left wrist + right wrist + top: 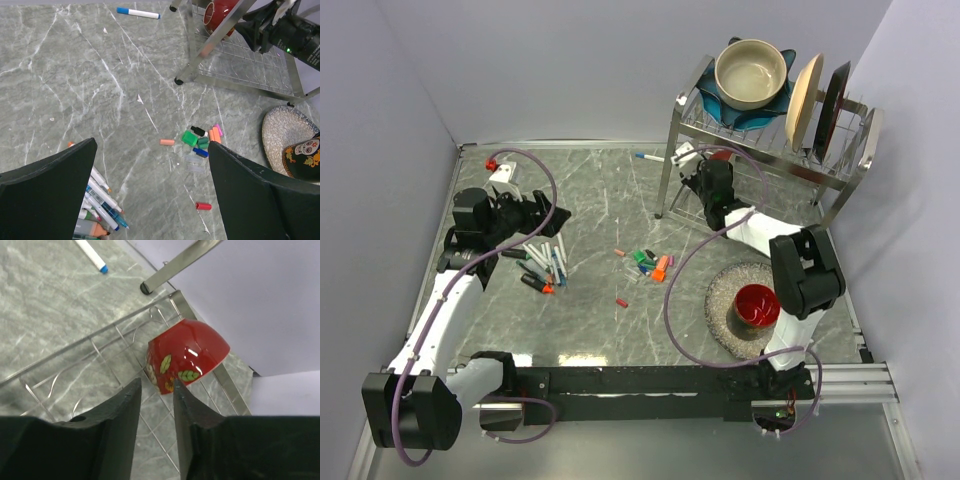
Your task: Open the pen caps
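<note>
Pen caps (pixel 647 262) lie loose in a small bright cluster mid-table, touched by neither arm; markers (pixel 542 265) sit heaped just left of them, some wearing caps; left gripper (pixel 535 213) hangs over that heap with jaws spread fully, holding nothing; right gripper (pixel 157 387) is well apart, inside the dish rack (pixel 760 150), jaws drawn to a slim gap at the rim of a red bowl (pixel 192 352); whether they pinch it I cannot tell; likely trouble: a shallow nip on that glossy rim lets the bowl slip, and wide jaws dropping on the heap may scatter markers
</note>
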Action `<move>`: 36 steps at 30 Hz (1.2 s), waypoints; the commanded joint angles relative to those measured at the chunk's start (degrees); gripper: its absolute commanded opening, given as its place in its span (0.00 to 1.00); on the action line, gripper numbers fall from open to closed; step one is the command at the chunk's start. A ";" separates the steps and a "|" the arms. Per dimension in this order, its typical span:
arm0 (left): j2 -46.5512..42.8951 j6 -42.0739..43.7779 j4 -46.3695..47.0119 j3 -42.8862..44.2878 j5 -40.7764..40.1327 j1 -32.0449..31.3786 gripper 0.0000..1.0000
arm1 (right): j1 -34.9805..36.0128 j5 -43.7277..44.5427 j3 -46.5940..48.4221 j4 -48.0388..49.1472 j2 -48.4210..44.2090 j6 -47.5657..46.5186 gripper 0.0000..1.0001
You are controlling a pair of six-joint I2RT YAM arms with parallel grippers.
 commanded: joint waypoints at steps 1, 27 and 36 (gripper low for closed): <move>-0.51 1.03 2.50 -0.13 1.27 -0.23 0.99 | -1.51 -0.67 4.11 0.80 1.50 5.45 0.38; 1.15 0.42 3.20 -0.40 2.06 -0.23 0.99 | -1.60 2.66 5.26 -0.95 3.62 10.47 0.34; 7.38 -11.68 7.77 3.11 -2.85 -0.49 0.99 | -1.43 -3.82 1.04 -13.07 -5.70 9.06 0.41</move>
